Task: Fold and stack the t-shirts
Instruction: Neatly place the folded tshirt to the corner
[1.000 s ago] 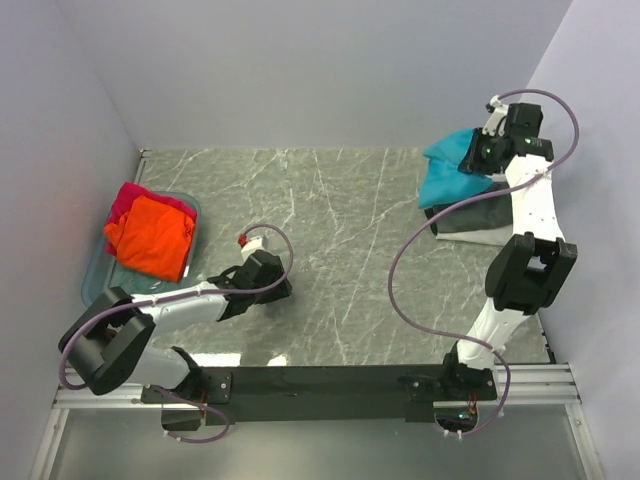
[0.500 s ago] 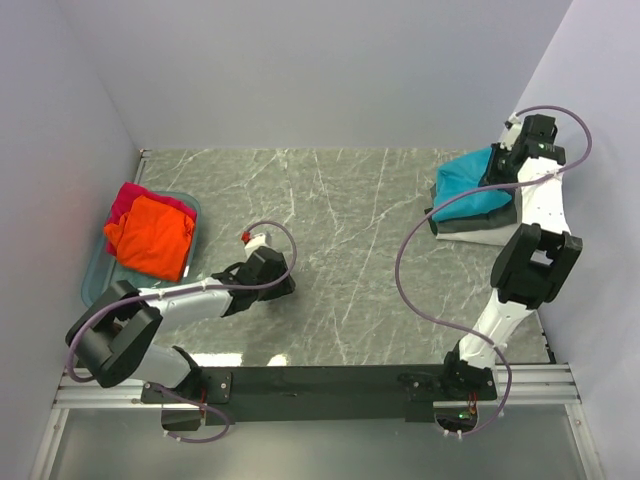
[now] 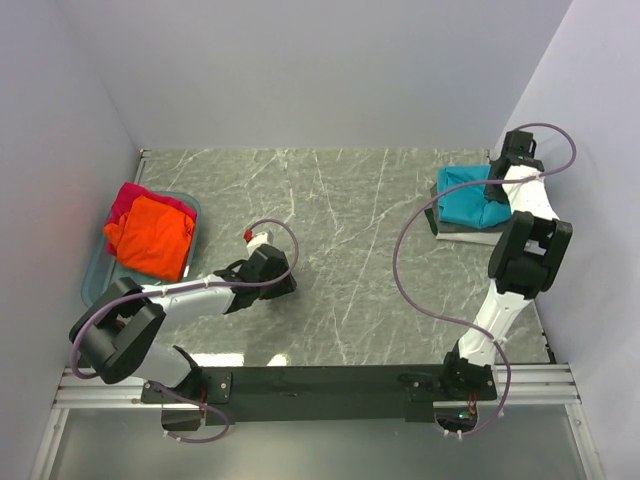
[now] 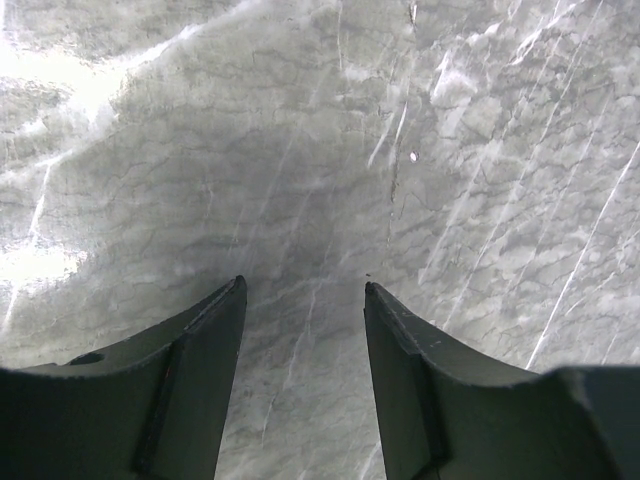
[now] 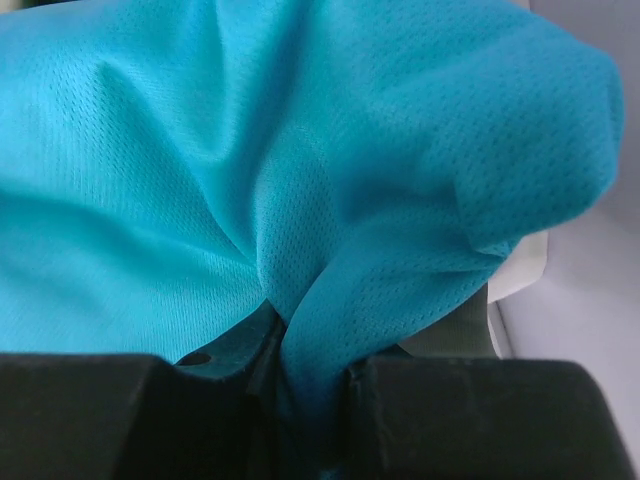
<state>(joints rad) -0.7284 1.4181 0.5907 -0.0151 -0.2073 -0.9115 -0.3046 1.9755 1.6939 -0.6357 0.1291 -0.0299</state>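
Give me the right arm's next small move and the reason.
Probably open the right end effector to release the teal t-shirt: it is shut on a fold of the cloth, and the shirt lies atop the grey t-shirt at the table's far right.

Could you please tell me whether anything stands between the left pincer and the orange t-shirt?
Only the near wall of the grey-green tub that holds the orange t-shirt; no other object shows on the table between them. The left pincer is open.

Robotics lab cell, bare grey walls [image 3: 320,70], marble-patterned table [image 3: 340,230], black mounting rail [image 3: 330,382]
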